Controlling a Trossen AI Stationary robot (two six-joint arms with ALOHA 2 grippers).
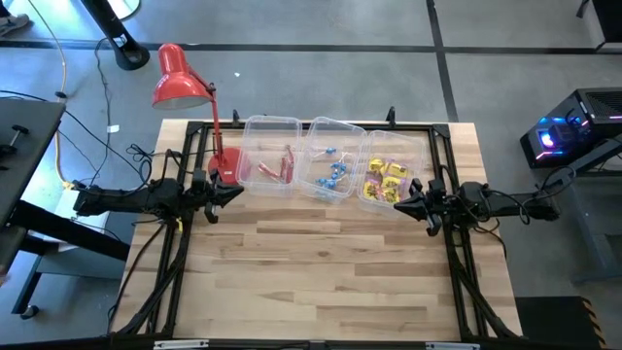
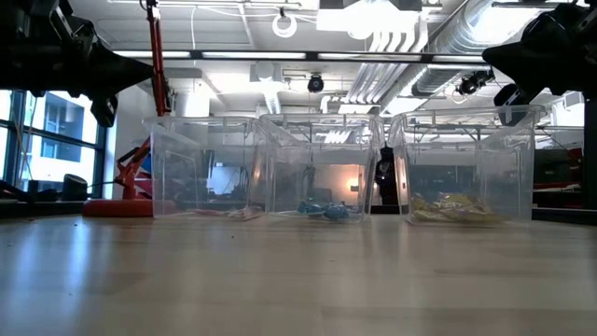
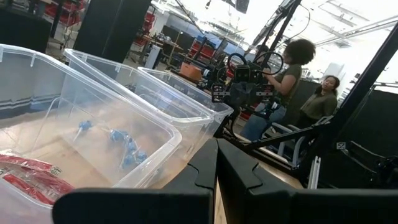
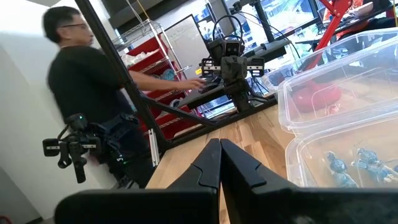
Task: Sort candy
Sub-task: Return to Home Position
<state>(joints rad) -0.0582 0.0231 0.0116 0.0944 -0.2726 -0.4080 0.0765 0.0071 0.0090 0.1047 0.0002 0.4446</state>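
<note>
The candy lies in three clear bins along the table's far edge. Red sticks (image 1: 275,167) are in the left bin (image 1: 260,126), blue pieces (image 1: 330,176) in the middle bin (image 1: 342,128), and yellow packets (image 1: 386,181) in the right bin (image 1: 413,144). My left gripper (image 1: 233,192) is shut and hangs above the table beside the left bin, pointing level toward the table's right. My right gripper (image 1: 397,206) is shut beside the right bin and points toward the table's left. Neither gripper holds anything. The left wrist view shows red sticks (image 3: 28,177) and blue pieces (image 3: 124,146) through the bin walls.
A red desk lamp (image 1: 180,83) stands with its base (image 1: 225,165) at the far left corner, next to the left bin. The bare wooden tabletop (image 1: 321,272) stretches from the bins to the near edge. People (image 4: 81,93) are in the room beyond the table.
</note>
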